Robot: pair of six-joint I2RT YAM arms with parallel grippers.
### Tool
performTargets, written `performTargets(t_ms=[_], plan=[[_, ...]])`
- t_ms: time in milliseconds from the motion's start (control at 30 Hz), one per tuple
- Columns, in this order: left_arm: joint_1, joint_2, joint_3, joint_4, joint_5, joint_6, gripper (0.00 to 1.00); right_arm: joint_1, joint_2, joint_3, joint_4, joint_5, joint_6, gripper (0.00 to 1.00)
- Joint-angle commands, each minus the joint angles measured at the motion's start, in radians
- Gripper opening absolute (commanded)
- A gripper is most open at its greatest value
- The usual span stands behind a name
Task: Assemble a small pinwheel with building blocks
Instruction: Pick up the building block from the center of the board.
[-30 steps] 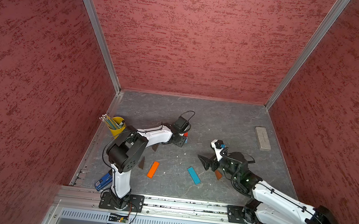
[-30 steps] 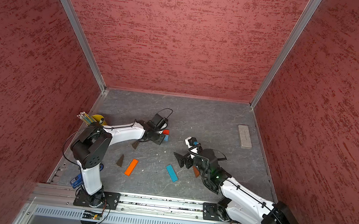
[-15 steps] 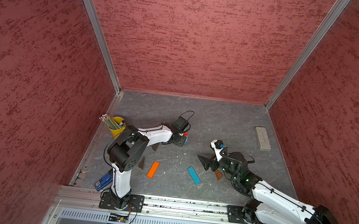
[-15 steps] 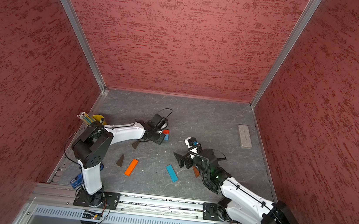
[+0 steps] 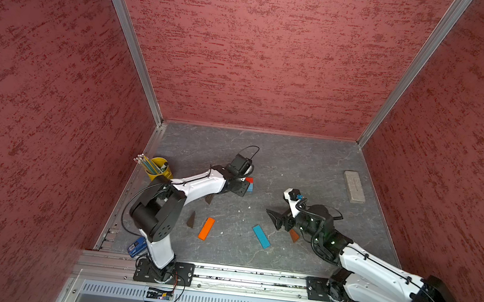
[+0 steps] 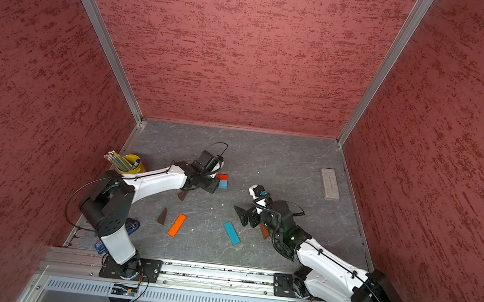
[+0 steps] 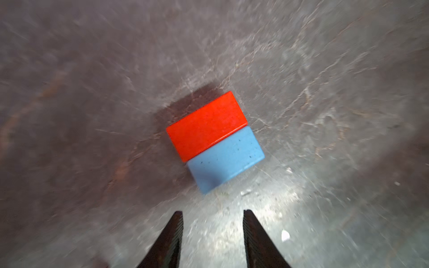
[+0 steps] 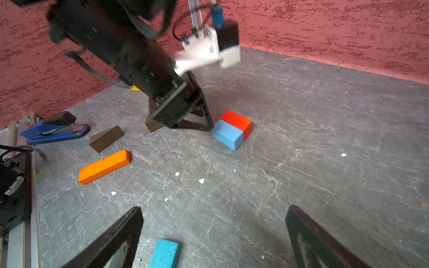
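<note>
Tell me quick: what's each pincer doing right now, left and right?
Left pincer: slightly open, holding nothing; the red-and-blue cube lies on the table just ahead of its tips.
Right pincer: wide open, holding nothing.

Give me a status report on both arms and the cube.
Left tool open, empty, just short of the red-and-blue cube. Right tool open wide, empty, near the blue bar. Cube on table, just its red and blue blocks set side by side so far. Nothing blocking it.

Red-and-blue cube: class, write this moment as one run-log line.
red-and-blue cube: on table, unheld | left claw: open, empty, near cube | right claw: open, empty | pinwheel: not yet built
</note>
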Motion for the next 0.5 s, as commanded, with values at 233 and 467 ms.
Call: performTargets(t_ms=[233,467], plan=[[0.191,-0.259,-0.090,-0.295,0.010,0.329,0.47,0.033,0.137,0.118,0.049,-0.076,-0.055,0.99],[0.211,-0.257,-0.179,-0.359,0.027,0.364,0.50,0.049,0.132,0.089,0.086,-0.082,-0.039,0.99]])
